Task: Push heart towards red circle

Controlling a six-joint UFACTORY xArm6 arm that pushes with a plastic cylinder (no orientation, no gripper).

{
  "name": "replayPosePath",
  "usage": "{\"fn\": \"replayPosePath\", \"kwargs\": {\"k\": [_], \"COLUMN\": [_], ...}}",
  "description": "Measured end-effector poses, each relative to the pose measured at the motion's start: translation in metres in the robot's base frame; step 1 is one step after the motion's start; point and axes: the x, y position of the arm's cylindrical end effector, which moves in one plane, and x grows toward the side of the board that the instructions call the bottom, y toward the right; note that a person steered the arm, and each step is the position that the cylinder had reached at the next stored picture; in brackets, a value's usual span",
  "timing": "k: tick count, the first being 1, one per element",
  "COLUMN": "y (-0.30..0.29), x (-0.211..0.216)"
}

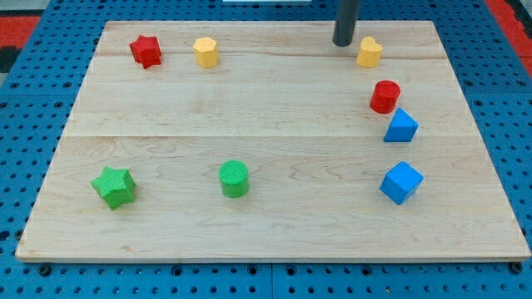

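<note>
The wooden board [274,224] carries eight blocks in total.

Red blocks: two, namely one red star [145,51] and one red circle [385,96].

Yellow blocks: two, namely one yellow hexagon [205,51] and one yellow heart [370,52].

Green blocks: two, namely one green star [114,186] and one green circle [234,178].

Blue blocks: two, namely one blue triangle [401,126] and one blue cube [401,182].

Rods: one, with my tip [344,43] at its lower end.
</note>
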Motion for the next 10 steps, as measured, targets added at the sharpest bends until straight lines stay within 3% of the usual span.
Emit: {"fn": "replayPosePath", "kwargs": {"k": [2, 3, 4, 5, 6, 8, 9, 10], "y": [0.094, 0.076, 0.087, 0.074, 0.032, 0.041, 0.035, -0.069], "x": [0.007, 0.036, 0.019, -0.005, 0.013, 0.054, 0.054, 0.052]}}
